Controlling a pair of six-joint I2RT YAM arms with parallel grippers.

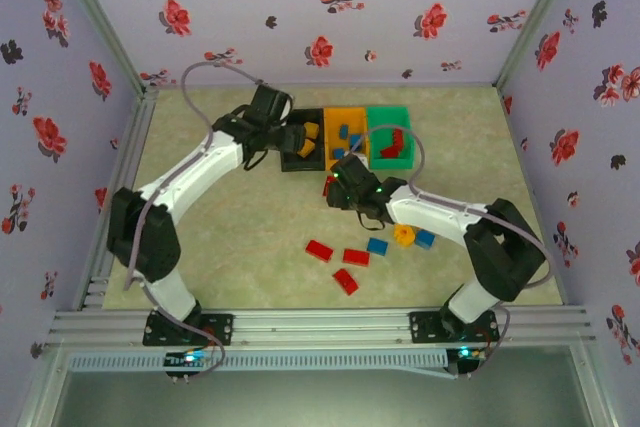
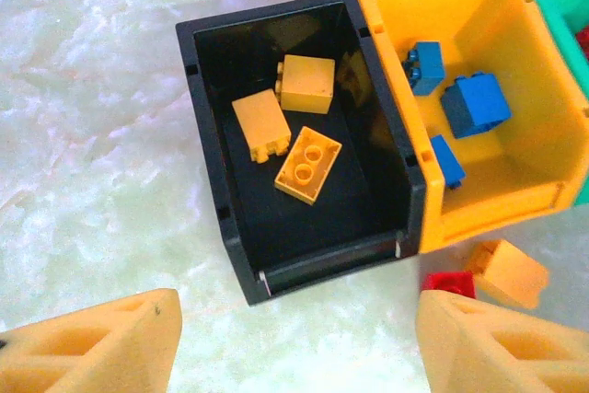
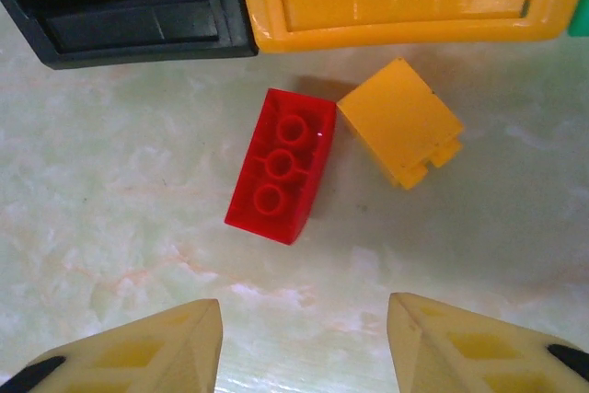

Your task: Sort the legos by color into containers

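1. The left fingers (image 2: 92, 347) are spread wide and nothing is between them. They hang over the tabletop (image 1: 250, 237), just in front of the black bin (image 2: 212, 135)
2. Inside the black bin lie three yellow-orange bricks (image 2: 260, 123), close together in the far half of it
3. The orange bin (image 2: 515, 6) stands touching the right side of the black bin and holds three blue bricks (image 2: 476, 105). The green bin (image 1: 385, 115) stands next, on the other side of the orange one, and a red piece (image 1: 392, 142) lies in it
4. The right fingers (image 3: 138, 347) are also spread apart and pinch nothing. On the tabletop beyond their tips lie a red brick (image 3: 281, 165), with three round holes facing up, and a loose yellow-orange brick (image 3: 398, 121). These two are just beside each other and their corners seem to touch. Both are outside the bins, just in front of the near wall of the orange bin
5. Nearer to the arm bases, well apart from the bins, more legos lie loose on the tabletop: three more red bricks (image 1: 355, 257) on the left, and to the right of them two blue bricks (image 1: 377, 245) with a rounded yellow piece (image 1: 403, 235) between them
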